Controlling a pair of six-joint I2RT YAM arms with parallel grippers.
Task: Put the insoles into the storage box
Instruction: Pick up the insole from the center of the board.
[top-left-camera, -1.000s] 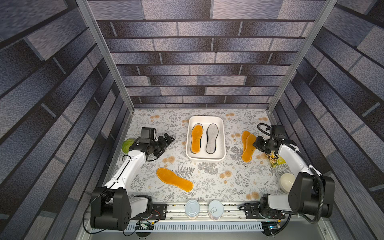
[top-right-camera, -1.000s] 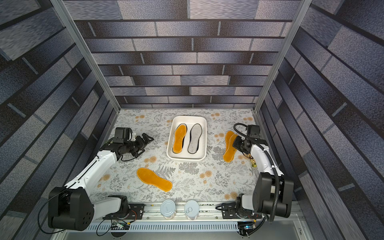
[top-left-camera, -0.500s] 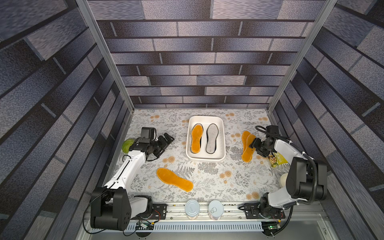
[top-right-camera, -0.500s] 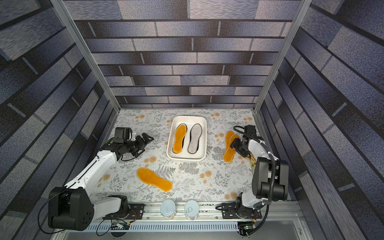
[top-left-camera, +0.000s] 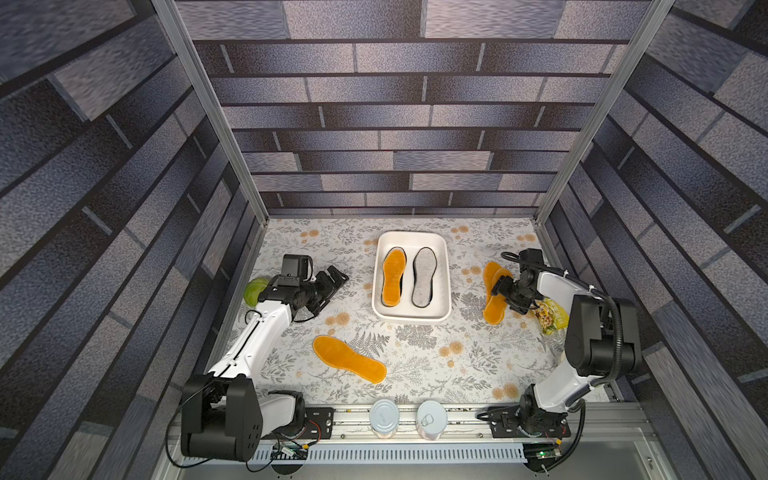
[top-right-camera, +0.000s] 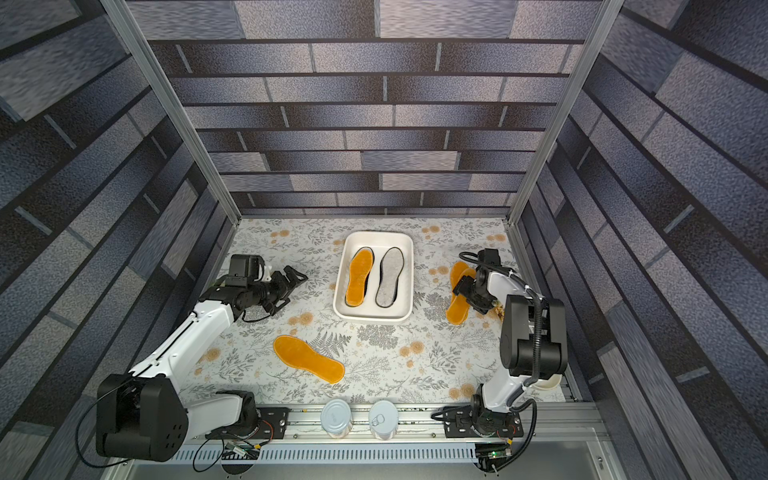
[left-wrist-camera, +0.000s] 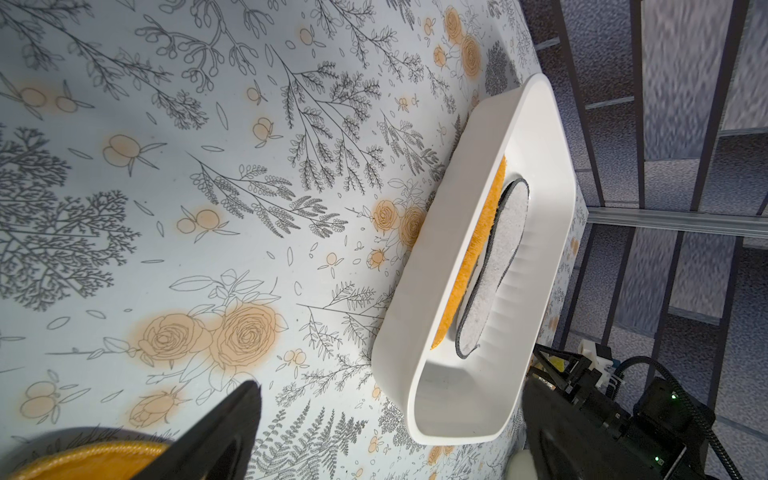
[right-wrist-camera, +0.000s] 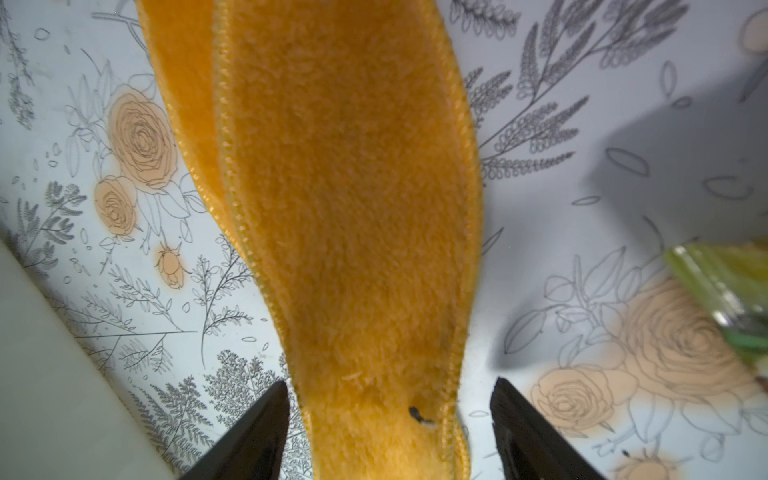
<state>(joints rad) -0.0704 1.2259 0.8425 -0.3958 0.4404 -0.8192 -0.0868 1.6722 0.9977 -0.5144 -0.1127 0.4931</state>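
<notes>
Right wrist view: upper orange insole (right-wrist-camera: 353, 228) cut off at two edges; lower orange insole (right-wrist-camera: 187, 124) mostly covered by it. Green packet (right-wrist-camera: 723, 282) blurred; we cannot read it. In a top view: cream bowl (top-right-camera: 549, 383) mostly hidden behind right arm (top-right-camera: 532, 332).

Bench (top-left-camera: 415, 353) lies open between storage box (top-left-camera: 411, 239) and lone orange insole (top-left-camera: 349, 359); a snack packet (top-left-camera: 550, 318) crowds the right tool (top-left-camera: 503, 292); two cans (top-left-camera: 384, 415) line the near edge.
</notes>
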